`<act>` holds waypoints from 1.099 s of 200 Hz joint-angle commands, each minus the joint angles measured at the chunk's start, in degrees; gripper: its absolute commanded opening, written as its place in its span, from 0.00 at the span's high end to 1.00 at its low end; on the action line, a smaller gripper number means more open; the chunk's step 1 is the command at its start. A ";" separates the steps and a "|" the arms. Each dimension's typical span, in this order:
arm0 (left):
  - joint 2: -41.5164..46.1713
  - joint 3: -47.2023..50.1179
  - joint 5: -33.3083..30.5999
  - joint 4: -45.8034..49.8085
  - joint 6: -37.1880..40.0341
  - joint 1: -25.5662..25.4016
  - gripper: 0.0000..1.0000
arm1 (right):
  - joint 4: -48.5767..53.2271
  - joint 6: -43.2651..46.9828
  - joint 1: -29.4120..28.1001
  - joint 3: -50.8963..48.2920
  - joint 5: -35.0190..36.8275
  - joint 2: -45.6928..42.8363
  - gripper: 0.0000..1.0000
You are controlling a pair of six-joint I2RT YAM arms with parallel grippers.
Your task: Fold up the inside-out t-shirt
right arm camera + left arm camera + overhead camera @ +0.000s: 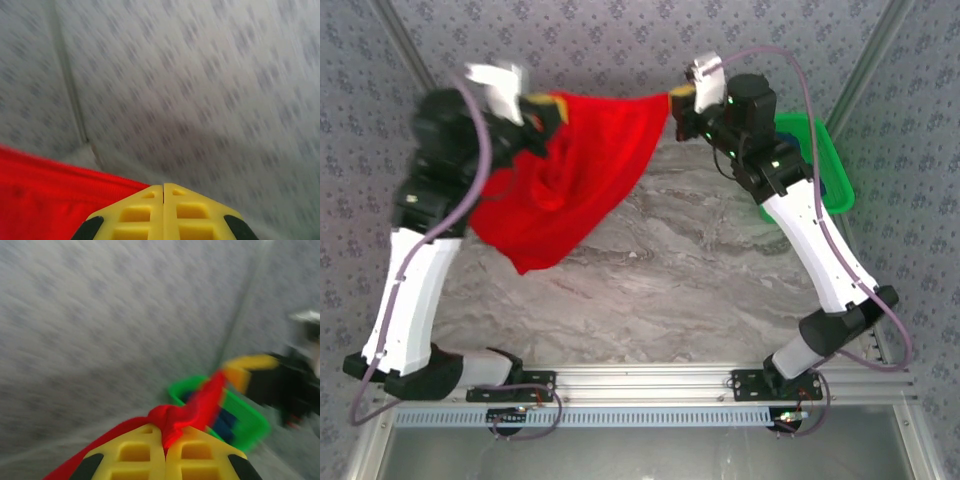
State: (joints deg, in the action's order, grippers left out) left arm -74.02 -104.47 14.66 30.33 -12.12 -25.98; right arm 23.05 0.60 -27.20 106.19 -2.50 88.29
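The inside-out t-shirt point(575, 170) is bright red and hangs in the air above the marble table point(700, 270). Its upper edge is stretched between my two grippers and its bulk sags toward the lower left. My left gripper point(550, 106) is shut on the left end; in the left wrist view a bunch of the red cloth point(175, 417) is pinched between the yellow fingers of the left gripper point(165, 434). My right gripper point(681, 97) is shut on the right end. In the right wrist view the red cloth point(50, 195) runs in from the left under the closed right gripper point(163, 186).
A green bin point(828, 165) stands at the table's right edge behind the right arm, also visible as the green bin point(250, 427) with a dark blue garment point(227, 422) inside. Patterned grey walls enclose the back and sides. Both wrist views are motion-blurred.
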 commanded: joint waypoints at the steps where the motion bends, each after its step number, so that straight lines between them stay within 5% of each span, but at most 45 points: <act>1: 0.00 16.62 3.23 -14.43 -4.93 -6.79 1.00 | 10.15 -5.21 6.76 -13.65 0.99 -3.79 1.00; 32: -8.36 23.70 3.19 -15.63 -7.38 -15.46 1.00 | 13.07 -10.71 15.89 -30.26 0.58 -4.35 1.00; 44: -12.12 23.34 4.19 -17.06 -8.26 -18.30 1.00 | 14.22 -11.22 17.61 -33.14 0.55 -3.79 0.89; 70: -20.86 17.15 5.20 -14.55 -8.45 -21.85 1.00 | 14.68 -11.02 16.82 -40.05 3.29 -8.29 0.62; 111: -30.80 9.89 8.71 -12.85 -8.58 -22.10 1.00 | 11.76 -14.81 14.34 -54.45 -6.29 -27.72 0.56; 127: -33.52 6.78 9.78 -10.71 -7.61 -21.95 1.00 | 2.38 -18.37 12.19 -61.92 -15.93 -35.09 0.52; 152: -35.22 4.51 12.01 -10.64 -9.09 -21.14 1.00 | -19.23 -26.63 6.42 -74.98 -17.18 -40.32 0.41; 192: -34.80 4.01 12.68 -9.25 -9.07 -20.13 1.00 | -40.52 -28.90 1.40 -79.13 -13.64 -27.21 0.30; 220: -34.37 4.53 12.61 -9.10 -8.81 -19.66 1.00 | -48.87 -30.31 1.04 -78.38 -13.41 -18.39 0.40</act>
State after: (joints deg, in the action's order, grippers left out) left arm -109.58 -98.21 25.67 20.60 -20.95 -46.17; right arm -11.29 -26.57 -25.98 27.11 -16.34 65.76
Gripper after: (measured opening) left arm 0.042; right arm 0.652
